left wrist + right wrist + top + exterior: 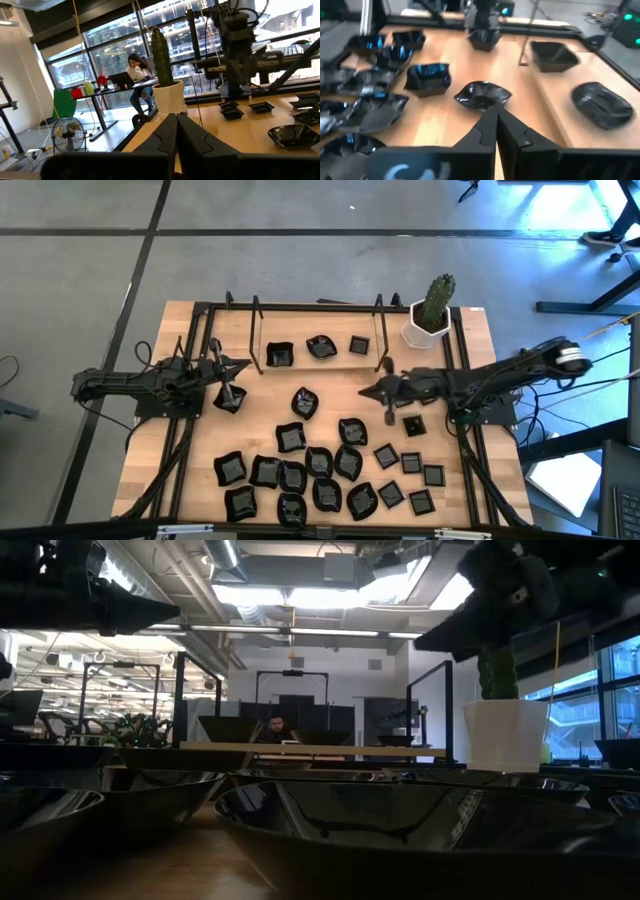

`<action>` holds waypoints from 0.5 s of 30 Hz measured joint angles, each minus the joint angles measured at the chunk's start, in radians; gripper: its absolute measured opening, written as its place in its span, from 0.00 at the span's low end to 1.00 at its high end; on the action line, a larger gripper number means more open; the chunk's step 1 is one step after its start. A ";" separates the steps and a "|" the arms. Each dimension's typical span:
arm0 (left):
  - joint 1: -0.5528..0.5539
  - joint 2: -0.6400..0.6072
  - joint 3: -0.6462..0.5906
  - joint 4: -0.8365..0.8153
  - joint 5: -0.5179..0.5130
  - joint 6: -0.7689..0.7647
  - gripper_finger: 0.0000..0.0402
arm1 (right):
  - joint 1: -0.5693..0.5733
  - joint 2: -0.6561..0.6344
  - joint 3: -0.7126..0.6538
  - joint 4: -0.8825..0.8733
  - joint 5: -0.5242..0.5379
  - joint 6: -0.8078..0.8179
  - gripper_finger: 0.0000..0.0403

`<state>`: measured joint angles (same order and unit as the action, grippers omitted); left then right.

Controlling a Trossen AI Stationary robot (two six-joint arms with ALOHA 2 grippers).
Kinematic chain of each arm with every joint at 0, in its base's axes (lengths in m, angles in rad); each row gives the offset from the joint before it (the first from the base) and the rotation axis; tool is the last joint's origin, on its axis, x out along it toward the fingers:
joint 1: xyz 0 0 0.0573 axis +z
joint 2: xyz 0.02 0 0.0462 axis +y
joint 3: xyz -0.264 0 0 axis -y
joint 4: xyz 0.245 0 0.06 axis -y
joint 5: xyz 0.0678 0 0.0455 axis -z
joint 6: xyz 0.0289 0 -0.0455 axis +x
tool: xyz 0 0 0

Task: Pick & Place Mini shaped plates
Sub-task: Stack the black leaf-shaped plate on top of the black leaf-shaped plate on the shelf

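Note:
Many mini shaped plates, small glossy black dishes, lie flat on the wooden table [200,440]. Most are clustered near the front edge [320,475]. Three sit on a raised strip at the back [320,346]. A single wavy plate [305,402] [482,95] lies mid-table. My right gripper [362,391] [496,110] is shut and hangs above the table just right of that plate, pointing at it. My left gripper [247,364] [176,117] is shut and held level at the table's left, above another plate [231,398] [484,39].
A white pot with a green cactus [430,315] [167,95] stands at the back right corner. A black metal frame [300,308] runs around the table, with upright rods [257,330] beside the raised strip. The single wavy plate lies between the two grippers [270,395].

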<state>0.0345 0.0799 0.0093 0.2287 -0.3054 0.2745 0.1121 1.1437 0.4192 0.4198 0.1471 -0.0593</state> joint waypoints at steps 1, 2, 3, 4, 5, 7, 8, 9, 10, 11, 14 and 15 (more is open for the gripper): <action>0.000 0.000 0.000 0.000 0.000 0.000 0.02 | 0.005 0.034 0.019 0.000 0.000 -0.016 0.02; 0.000 0.000 0.000 0.000 0.000 0.000 0.02 | 0.009 0.067 0.040 -0.001 0.001 -0.026 0.01; 0.000 0.000 0.000 0.000 0.000 0.000 0.02 | 0.011 0.103 0.064 -0.002 0.001 -0.030 0.01; 0.000 0.000 0.000 0.000 0.000 0.000 0.02 | 0.011 0.137 0.092 -0.001 0.002 -0.032 0.01; 0.000 0.000 0.000 0.000 0.000 0.000 0.02 | 0.011 0.170 0.121 -0.001 0.003 -0.032 0.01; 0.000 0.000 0.000 0.000 0.000 0.000 0.01 | 0.011 0.237 0.188 -0.008 0.003 -0.050 0.02; 0.000 0.000 0.000 0.000 0.000 0.000 0.01 | 0.011 0.271 0.227 -0.034 0.003 -0.071 0.03; 0.000 0.000 0.000 0.000 0.000 0.000 0.01 | 0.011 0.305 0.268 -0.078 0.002 -0.096 0.05; 0.000 0.000 0.000 0.000 0.000 0.000 0.01 | 0.011 0.340 0.312 -0.136 0.001 -0.119 0.06; 0.000 0.000 0.000 0.000 0.000 0.000 0.01 | 0.011 0.374 0.356 -0.197 0.000 -0.142 0.07; 0.000 0.000 0.000 0.000 0.000 0.000 0.01 | 0.011 0.480 0.479 -0.356 -0.006 -0.197 0.11; 0.000 0.000 0.000 0.000 0.000 0.000 0.02 | 0.014 0.513 0.513 -0.386 -0.014 -0.220 0.12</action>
<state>0.0345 0.0799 0.0097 0.2287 -0.3058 0.2745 0.1259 1.6570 0.9324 0.0342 0.1327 -0.2788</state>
